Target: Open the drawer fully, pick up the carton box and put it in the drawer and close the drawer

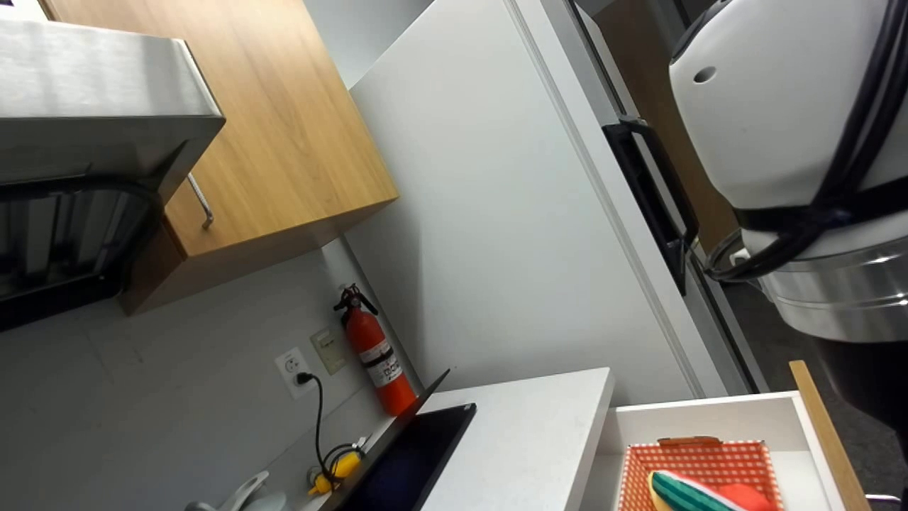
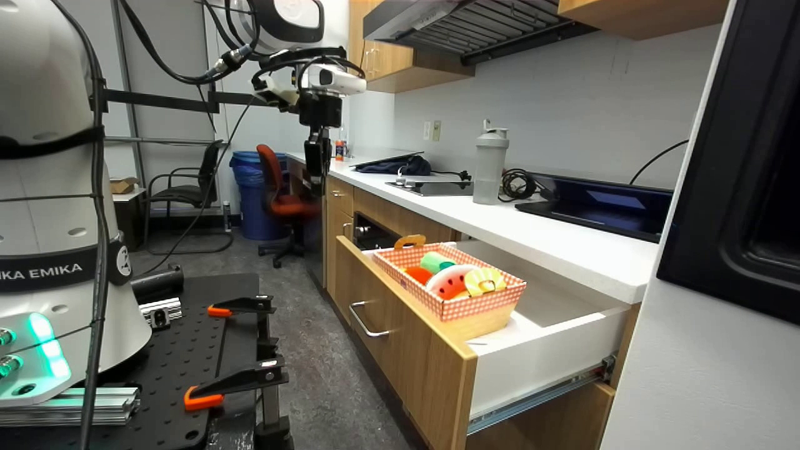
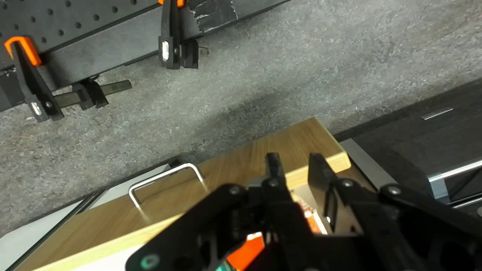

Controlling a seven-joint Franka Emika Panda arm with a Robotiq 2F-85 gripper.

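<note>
The carton box (image 2: 481, 307) is already in the drawer (image 2: 425, 356), near its front edge, with toy food (image 2: 447, 286) inside, and the drawer sticks far out past the front edge of the white surface (image 1: 525, 433), so I think the job left is to push it shut. The hand (image 3: 295, 165) has its two fingers a little apart with nothing between them, and it hangs low near the drawer's front edge, between the silver handle (image 3: 160, 177) and one corner. To do this well, I'd bring the fingers together, go out over the floor past the front edge, and only then go down, so nothing bumps the rim. Push near the middle of the front, not at a corner, or the drawer may twist and stick. Go slow and straight so the box won't slide. Watch the tan loop (image 2: 409, 239) on the box: it might catch under the surface's edge
</note>
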